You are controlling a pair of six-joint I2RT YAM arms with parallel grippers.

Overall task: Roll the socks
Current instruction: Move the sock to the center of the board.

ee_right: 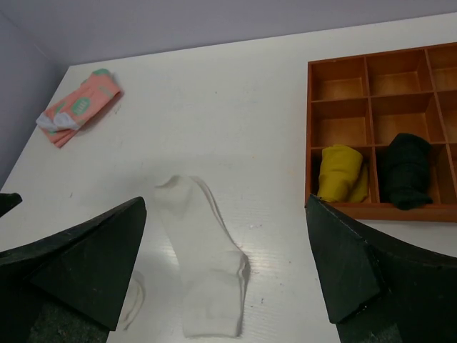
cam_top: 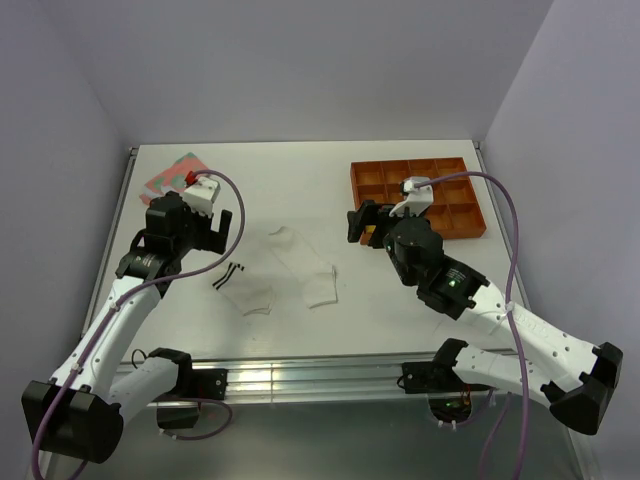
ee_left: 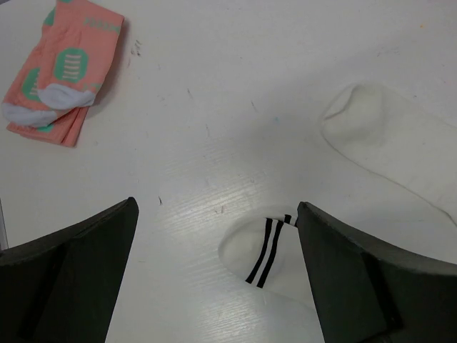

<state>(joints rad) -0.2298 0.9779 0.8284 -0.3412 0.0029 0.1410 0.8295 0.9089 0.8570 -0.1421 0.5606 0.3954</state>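
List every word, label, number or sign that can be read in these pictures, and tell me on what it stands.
No text can be read.
Folded salmon-pink fabric sock with green round patches: faint pale marks near its edge, too blurred to read.
White fabric sock with thin black stripes: stripes only, no letters.

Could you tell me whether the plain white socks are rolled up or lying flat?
Flat: the plain white socks lie stretched out on the table, not bundled.

White table [cam_top: 300,180], faint scuffs on top. Pale lilac walls [cam_top: 300,60] enclose back, left, right. Metal rail [cam_top: 300,378] along near edge. Light even, soft shadows.
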